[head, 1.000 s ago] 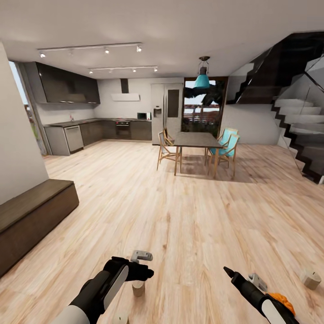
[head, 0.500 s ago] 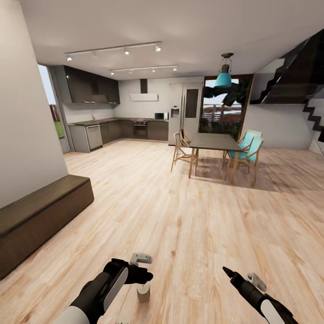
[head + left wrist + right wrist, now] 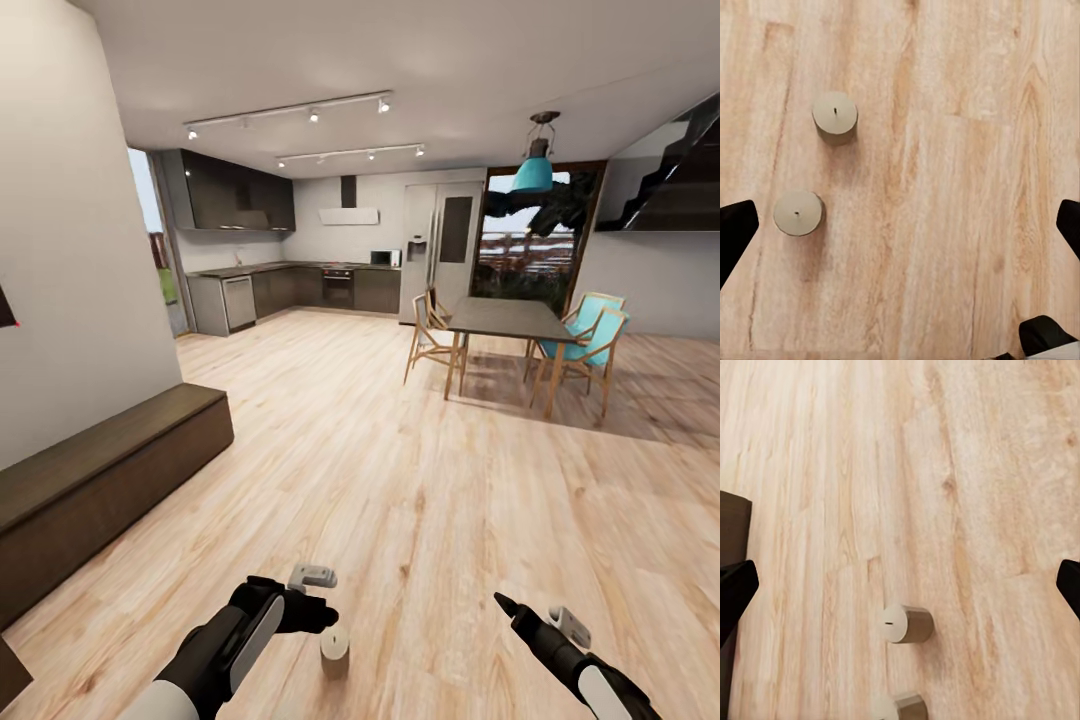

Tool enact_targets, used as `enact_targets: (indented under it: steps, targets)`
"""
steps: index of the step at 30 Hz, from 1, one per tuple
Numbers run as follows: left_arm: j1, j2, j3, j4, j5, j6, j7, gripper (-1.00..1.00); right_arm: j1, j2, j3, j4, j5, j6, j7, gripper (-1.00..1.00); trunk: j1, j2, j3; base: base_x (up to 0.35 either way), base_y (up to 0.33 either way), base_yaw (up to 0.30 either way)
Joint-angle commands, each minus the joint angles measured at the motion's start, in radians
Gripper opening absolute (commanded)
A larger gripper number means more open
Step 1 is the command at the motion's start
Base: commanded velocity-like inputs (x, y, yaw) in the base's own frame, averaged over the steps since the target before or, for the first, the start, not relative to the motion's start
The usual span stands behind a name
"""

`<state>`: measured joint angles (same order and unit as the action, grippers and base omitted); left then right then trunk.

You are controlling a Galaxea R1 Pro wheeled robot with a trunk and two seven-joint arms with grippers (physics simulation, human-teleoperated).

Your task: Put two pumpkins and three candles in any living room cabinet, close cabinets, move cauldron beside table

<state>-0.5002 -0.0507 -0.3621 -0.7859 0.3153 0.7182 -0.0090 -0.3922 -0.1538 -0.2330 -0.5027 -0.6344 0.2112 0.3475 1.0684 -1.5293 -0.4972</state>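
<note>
The left arm is cut off at the near edge of the head view, so only its black wrist and left gripper [image 3: 300,607] show. The right arm is cut off there too, and the right gripper [image 3: 507,606] looks like a thin black point. In each wrist view just the black tips poke in at the two far sides of the picture. The tips are wide apart, so both claws are spread and hold nothing.

One candle [image 3: 334,648] stands on the wooden floor [image 3: 420,480] just right of the left gripper. It is a short, round, pale beige stub, and the black wrist hides nothing of it. The left wrist view looks straight down on two candles [image 3: 835,116] with flat round tops and tiny dark wicks. They stand near each other, not touching. The right wrist view shows one candle in full and another cut off at the picture's edge.

The cabinet [image 3: 100,480] is long, low and dark brown, with a flat top. It sits along the white wall on the left, and its near end runs out of the picture.

The floor is light wood planks with wavy grain. Far away stand a dining table [image 3: 510,320] and blue chairs [image 3: 590,340].
</note>
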Motion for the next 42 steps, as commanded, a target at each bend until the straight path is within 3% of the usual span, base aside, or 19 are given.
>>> enact_targets:
  steps: [1,7,10,16,21,24,26,29,30,32,33,35,36,40,42]
  targets:
    - [-0.001,0.0,0.0,0.006,0.0,0.004,0.0,1.0,-0.001,0.0,-0.005,0.0,-0.008,0.009,0.004,1.0,0.0,-0.001,-0.001,0.202,-0.158,0.016]
    - [-0.006,0.0,0.001,0.053,0.003,-0.005,0.008,1.0,-0.001,0.0,-0.006,-0.004,-0.008,0.008,0.006,1.0,0.0,-0.001,-0.001,0.097,-0.068,0.005]
    - [-0.007,-0.001,0.002,0.065,0.005,-0.015,0.064,1.0,-0.001,-0.001,-0.006,-0.009,-0.008,0.009,0.006,1.0,0.0,-0.001,-0.001,0.044,-0.07,0.001]
    - [-0.008,-0.001,0.005,0.067,0.006,-0.017,0.087,1.0,-0.001,0.0,-0.005,-0.01,-0.008,0.009,0.004,1.0,0.0,-0.001,-0.001,0.081,-0.193,0.0]
    - [-0.009,-0.001,0.053,0.068,0.002,-0.019,0.103,1.0,-0.001,0.0,-0.002,-0.013,-0.007,0.008,0.003,1.0,0.0,-0.001,-0.001,0.096,-0.154,0.0]
    - [-0.009,-0.001,0.061,0.068,0.003,-0.022,0.137,1.0,-0.001,0.0,0.014,-0.019,-0.001,0.01,-0.002,1.0,0.0,-0.001,-0.001,0.052,-0.068,0.0]
    - [-0.008,-0.001,0.066,0.068,0.005,-0.034,0.177,1.0,-0.001,0.001,0.051,-0.054,0.012,0.018,-0.042,1.0,0.0,-0.001,-0.001,0.023,-0.031,0.0]
    - [-0.008,-0.001,0.069,0.07,0.004,-0.061,0.206,1.0,-0.001,0.026,0.119,-0.156,0.021,0.044,-0.207,1.0,0.0,-0.001,-0.001,0.011,-0.014,0.0]
    - [-0.008,-0.001,0.07,0.081,0.005,-0.072,0.214,1.0,-0.001,0.054,0.16,-0.221,0.024,0.065,-0.331,1.0,0.0,-0.001,-0.001,0.005,-0.007,0.0]
    - [-0.01,-0.001,0.072,0.096,0.005,-0.081,0.219,1.0,-0.001,0.085,0.208,-0.295,0.025,0.086,-0.471,1.0,0.0,-0.001,-0.001,0.004,-0.005,0.0]
    - [-0.012,-0.001,0.073,0.113,0.006,-0.089,0.222,1.0,-0.001,0.112,0.268,-0.367,0.027,0.105,-0.61,1.0,0.0,-0.001,-0.001,0.002,-0.003,0.0]
    - [-0.014,-0.001,0.076,0.132,0.008,-0.105,0.224,1.0,-0.001,0.133,0.34,-0.431,0.027,0.123,-0.741,1.0,0.0,-0.001,-0.001,0.002,-0.002,0.0]
    - [-0.015,-0.001,0.081,0.149,0.008,-0.124,0.225,1.0,-0.002,0.148,0.415,-0.475,0.026,0.135,-0.855,1.0,0.0,-0.001,-0.001,0.001,-0.001,0.0]
    - [-0.016,-0.001,0.113,0.181,0.009,-0.155,0.228,1.0,-0.002,0.168,0.579,-0.531,0.019,0.143,-1.047,1.0,0.0,-0.001,-0.001,0.0,0.0,0.0]
    - [-0.016,-0.001,0.128,0.188,0.009,-0.161,0.229,1.0,-0.002,0.171,0.603,-0.538,0.017,0.144,-1.071,1.0,0.0,-0.001,-0.001,0.0,0.0,0.0]
